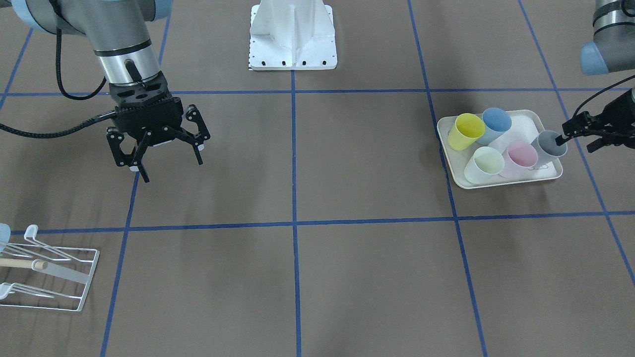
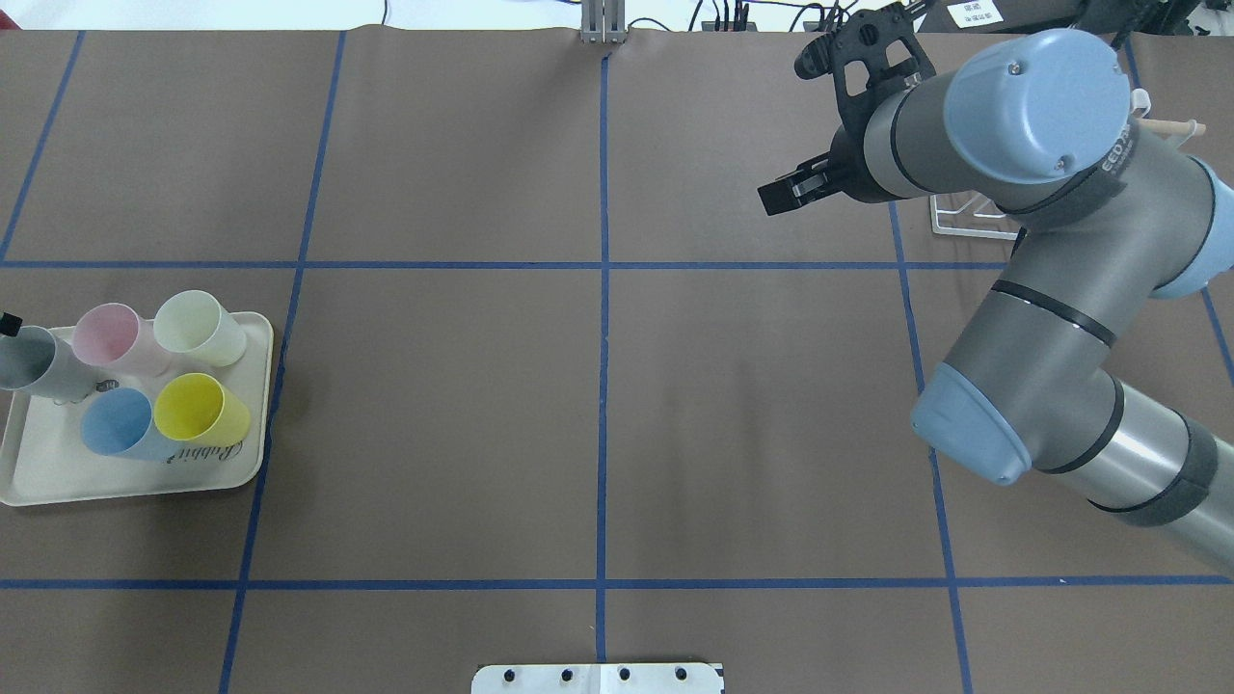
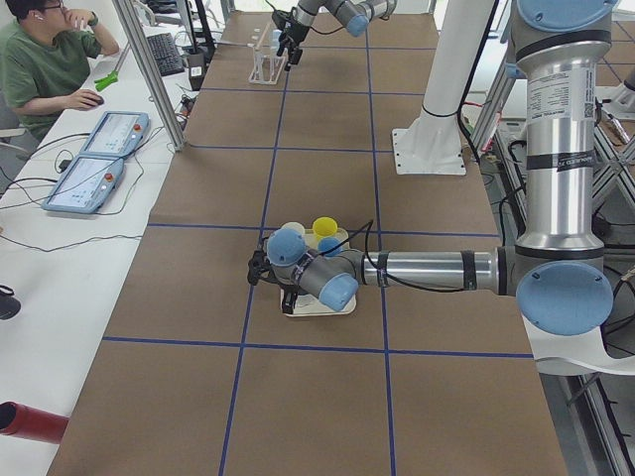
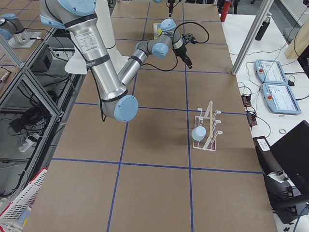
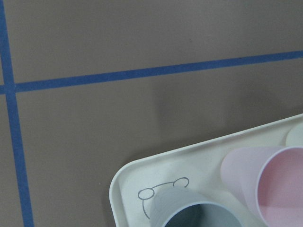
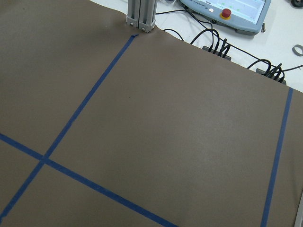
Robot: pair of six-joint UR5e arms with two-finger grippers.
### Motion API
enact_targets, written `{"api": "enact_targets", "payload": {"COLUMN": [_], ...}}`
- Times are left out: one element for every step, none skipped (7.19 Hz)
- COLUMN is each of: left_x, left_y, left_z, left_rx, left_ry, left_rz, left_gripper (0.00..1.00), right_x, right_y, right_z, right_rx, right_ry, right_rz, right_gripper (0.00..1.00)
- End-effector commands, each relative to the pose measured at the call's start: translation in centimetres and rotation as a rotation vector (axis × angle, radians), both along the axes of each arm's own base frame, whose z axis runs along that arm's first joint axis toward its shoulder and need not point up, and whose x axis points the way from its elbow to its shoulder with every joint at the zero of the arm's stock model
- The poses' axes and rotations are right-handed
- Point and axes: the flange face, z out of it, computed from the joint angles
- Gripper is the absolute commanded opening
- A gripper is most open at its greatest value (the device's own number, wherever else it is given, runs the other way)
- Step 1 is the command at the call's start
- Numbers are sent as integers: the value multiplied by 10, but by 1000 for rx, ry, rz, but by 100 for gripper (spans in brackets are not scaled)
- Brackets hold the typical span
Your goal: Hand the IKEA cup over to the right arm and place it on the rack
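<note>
- Grey cup [image 1: 551, 144]: stands at the outer edge of the cream tray [image 1: 457, 174], on the robot's left side of the table [image 1: 347, 163].
- Left fingers [image 1: 566, 137]: one tip is at the grey cup's rim. They are open, not clenched on it.
- Other cups on the tray: yellow cup [image 1: 466, 130], blue cup [image 1: 496, 122], pale green cup [image 1: 487, 162] and pink cup [image 1: 520, 155], the pink one just beside the grey cup.
- Right fingers [image 1: 198, 143]: spread apart, holding nothing, raised above the table, well apart from the tray.
- Rack [image 1: 54, 277]: on the robot's right side of the table, near the operators' edge. A light blue cup [image 4: 199, 132] hangs on it.
</note>
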Motion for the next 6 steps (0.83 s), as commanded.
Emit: {"api": "enact_targets", "payload": {"left_x": [-1,0,0,7,15,21], "left_y": [4,4,1,1,2,4], "left_z": [9,9,8,8,7,6], "left_rx": [-17,-22,-16,-10,-6,-5], "left_ry": [-11,-21,-43,-52,-53,-52], "left_rz": [-4,-14,-32,-23,-7,6], "left_gripper": [100,100,96,81,71,71], "right_x": [-1,-2,-2,-3,-3,-3], "right_y": [0,1,1,1,1,1], "right_z": [0,0,0,0,0,1], "right_rx": [0,0,0,1,0,0], "right_ry": [0,0,0,0,0,0], "right_rz": [-1,-3,-4,-3,-4,-4], "right_gripper": [99,99,99,99,99,99]}}
